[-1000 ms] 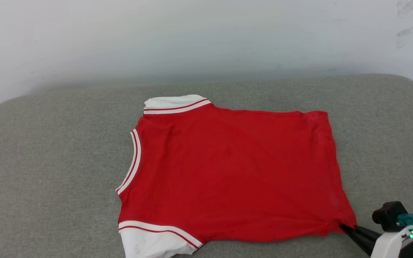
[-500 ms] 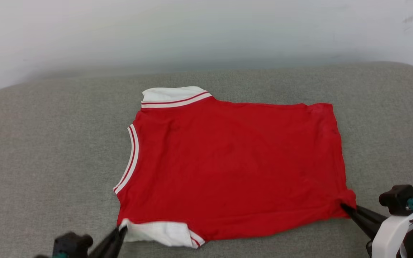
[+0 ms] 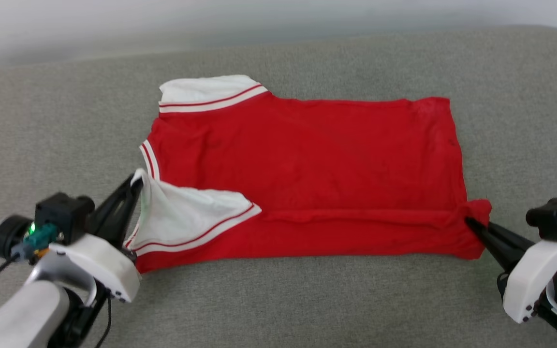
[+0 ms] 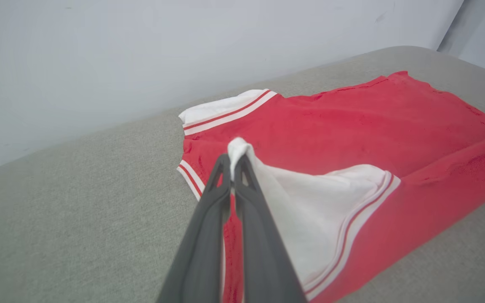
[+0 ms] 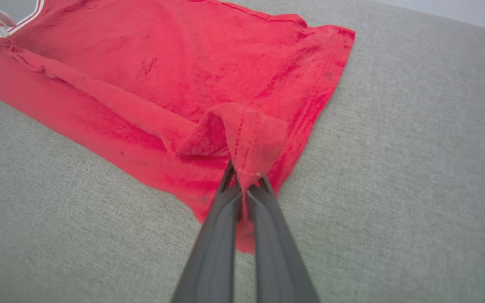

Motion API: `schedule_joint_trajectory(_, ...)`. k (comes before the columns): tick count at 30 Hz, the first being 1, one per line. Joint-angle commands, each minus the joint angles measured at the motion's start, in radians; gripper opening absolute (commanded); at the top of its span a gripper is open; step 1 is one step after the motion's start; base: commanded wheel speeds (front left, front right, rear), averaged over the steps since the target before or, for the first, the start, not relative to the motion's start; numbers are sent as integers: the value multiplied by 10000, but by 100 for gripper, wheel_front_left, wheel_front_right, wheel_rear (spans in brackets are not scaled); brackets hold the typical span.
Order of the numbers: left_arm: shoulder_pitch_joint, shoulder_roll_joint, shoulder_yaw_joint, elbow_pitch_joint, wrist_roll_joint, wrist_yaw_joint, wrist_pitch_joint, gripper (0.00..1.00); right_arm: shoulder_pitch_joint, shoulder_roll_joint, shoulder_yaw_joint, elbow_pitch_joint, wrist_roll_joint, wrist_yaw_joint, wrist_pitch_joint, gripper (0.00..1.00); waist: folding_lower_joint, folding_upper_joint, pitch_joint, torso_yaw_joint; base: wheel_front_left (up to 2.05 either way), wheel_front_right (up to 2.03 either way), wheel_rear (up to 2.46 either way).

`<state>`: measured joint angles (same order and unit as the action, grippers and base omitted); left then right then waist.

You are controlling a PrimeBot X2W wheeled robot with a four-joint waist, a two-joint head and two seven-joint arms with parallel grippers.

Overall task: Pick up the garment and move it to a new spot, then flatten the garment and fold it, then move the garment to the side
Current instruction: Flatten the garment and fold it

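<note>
A fold is in hand: the white sleeve [image 3: 186, 212] is pinched in the closed left claw [image 3: 136, 181], a hem corner [image 3: 477, 209] in the closed right claw [image 3: 469, 222]. Both should next be laid down about the middle of the garment and let go. The red garment [image 3: 307, 154] is spread on a seemingly padded worktop [image 3: 307, 299].

T-shirt [image 3: 336, 159]: soft, matt knit cloth. Surface [image 3: 307, 299]: coarse-woven grey upholstery fabric, matt. Left pincer [image 3: 136, 180] and right pincer [image 3: 469, 221]: smooth, dark, semi-matt fingers, plastic in appearance.
</note>
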<state>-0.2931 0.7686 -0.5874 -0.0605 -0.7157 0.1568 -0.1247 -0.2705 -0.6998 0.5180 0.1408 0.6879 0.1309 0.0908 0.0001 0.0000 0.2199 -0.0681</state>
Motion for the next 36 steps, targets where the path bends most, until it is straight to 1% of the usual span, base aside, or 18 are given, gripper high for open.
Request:
schedule_joint_trajectory(1,-516,-71,-2,292,129,-187,73,0,-288,94,-104,-47,-60,-3,127,0,-1,0,445,-111,0,0,0)
schedule_joint_trajectory(4,-1128,-296,-50,868,89,-489,124,0,-632,242,-119,25,-87,-3,327,0,-1,0,782,-184,0,0,0)
schedule_joint_trajectory(9,-1782,-504,-158,2197,347,-732,-33,0,-1259,509,121,487,-179,-3,594,0,-1,0,1276,-349,0,0,0)
schedule_joint_trajectory(12,-2011,-704,-319,2954,392,-973,-123,0,-1571,670,342,897,-80,-3,668,0,-1,0,1511,-392,0,0,0)
schedule_joint_trajectory(17,-2264,-1127,-600,4097,400,-1404,-279,0,-1863,829,835,1634,-44,-5,608,0,-1,0,1674,-377,0,0,0)
schedule_joint_trajectory(21,-2369,-1419,-706,4787,300,-1596,-370,0,-1944,914,1144,1963,95,-5,438,0,-1,0,1520,-330,0,0,0)
schedule_joint_trajectory(22,-2378,-1440,-717,4916,255,-1640,-356,26,-1977,912,1175,2003,142,-3,366,35,-1,0,1435,-321,0,0,0)
schedule_joint_trajectory(23,-2410,-1439,-731,5027,259,-1664,-333,95,-2010,894,1202,2021,150,-3,272,82,-1,0,1334,-308,0,0,0)
schedule_joint_trajectory(24,-2465,-1443,-717,5073,269,-1685,-381,100,-2038,860,1201,2018,148,-3,182,100,-1,0,1232,-284,0,0,0)
schedule_joint_trajectory(27,-2654,-1350,-674,5073,305,-1717,-434,100,-1990,806,1136,1956,210,-3,-73,100,-1,0,892,-162,0,0,0)
schedule_joint_trajectory(32,-2911,-1067,-648,4744,288,-1794,-48,100,-1759,791,1074,1813,232,-3,-257,100,-1,0,492,-21,0,0,0)
schedule_joint_trajectory(36,-3289,-660,-706,4146,171,-1907,885,100,-1610,772,989,1657,115,-3,-255,100,-1,0,224,106,0,0,0)
